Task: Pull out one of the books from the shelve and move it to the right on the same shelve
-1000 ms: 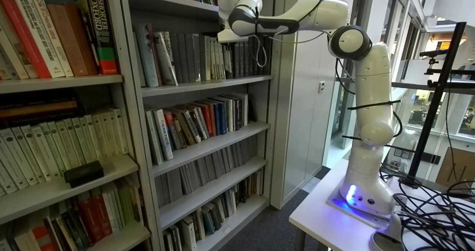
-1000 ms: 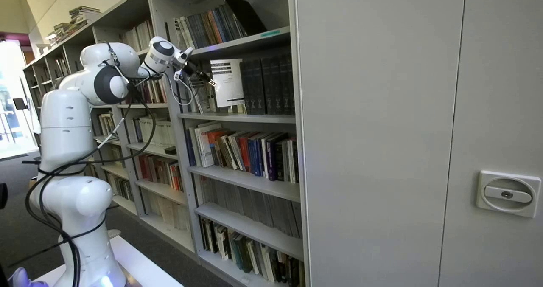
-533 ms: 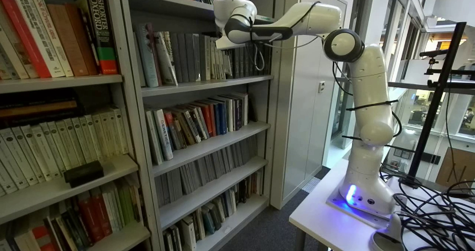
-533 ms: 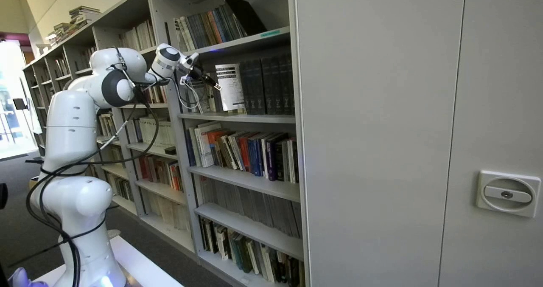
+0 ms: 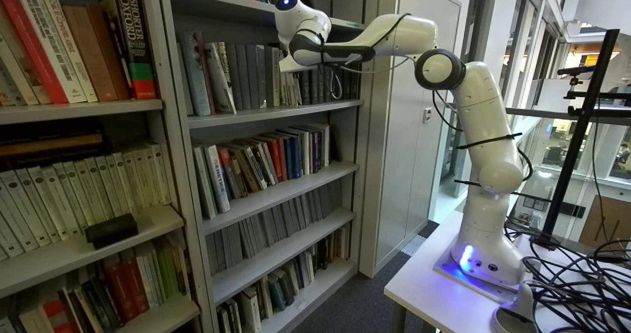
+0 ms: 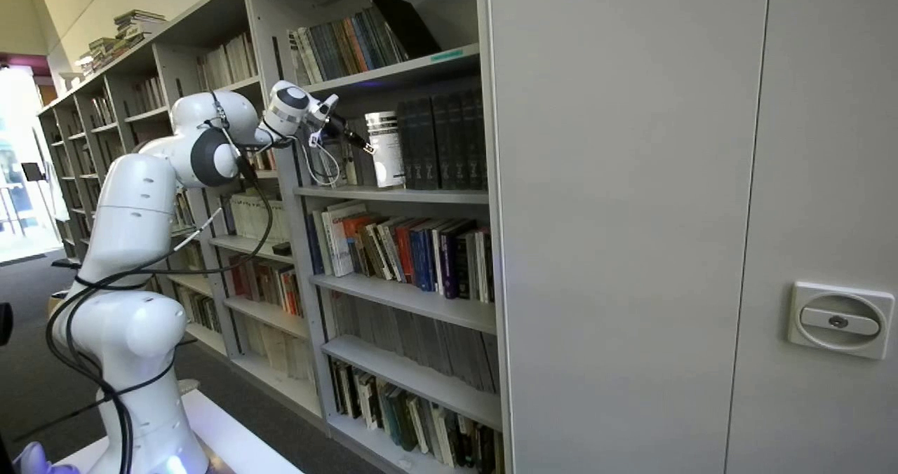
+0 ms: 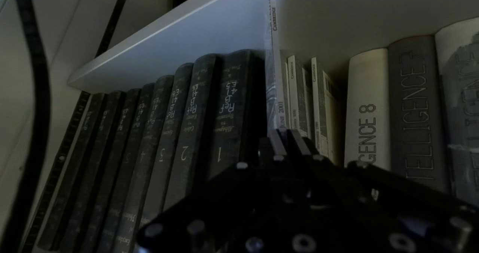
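White Cambridge journal (image 6: 388, 157) juts out over grey metal shelf (image 6: 442, 195), just beside dark numbered volumes (image 7: 166, 133). Gripper (image 6: 370, 149) appears clenched on its outer edge. Step, judged: insertion at new spot. Next: push straight until flush, release, back out.

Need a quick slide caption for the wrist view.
Gripper holds a thin book marked Cambridge, dark numbered volumes on one side, slim pale spines on the other.
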`<state>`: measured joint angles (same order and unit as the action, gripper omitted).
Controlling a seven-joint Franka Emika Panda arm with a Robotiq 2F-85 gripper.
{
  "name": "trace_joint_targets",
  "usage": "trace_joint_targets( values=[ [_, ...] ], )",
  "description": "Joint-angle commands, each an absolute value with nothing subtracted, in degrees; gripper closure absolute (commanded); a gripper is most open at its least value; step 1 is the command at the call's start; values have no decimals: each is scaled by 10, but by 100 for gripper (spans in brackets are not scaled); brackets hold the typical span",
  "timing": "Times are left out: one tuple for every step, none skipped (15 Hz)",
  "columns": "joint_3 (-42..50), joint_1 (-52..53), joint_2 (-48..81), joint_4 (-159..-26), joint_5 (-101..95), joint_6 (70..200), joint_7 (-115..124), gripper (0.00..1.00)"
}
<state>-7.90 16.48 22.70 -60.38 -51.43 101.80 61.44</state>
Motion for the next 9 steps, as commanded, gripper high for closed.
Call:
trace_joint_targets(
  values=[
    [-68, 170, 273, -531, -536, 1011, 605, 98],
    [-65, 170, 280, -521, -540, 1010, 605, 98],
    [-60, 169, 288, -513, -546, 1010, 608, 98],
    [-56, 169, 295, -503, -552, 1010, 608, 98],
    [-51, 168, 303, -492, -557, 1007, 608, 98],
    [-45, 167, 310, -485, -563, 1010, 611, 98],
    [-40, 168, 320, -472, -565, 1006, 611, 98],
    [-35, 167, 329, -462, -567, 1004, 612, 98],
    [-32, 166, 336, -454, -563, 1001, 612, 98]
  ],
)
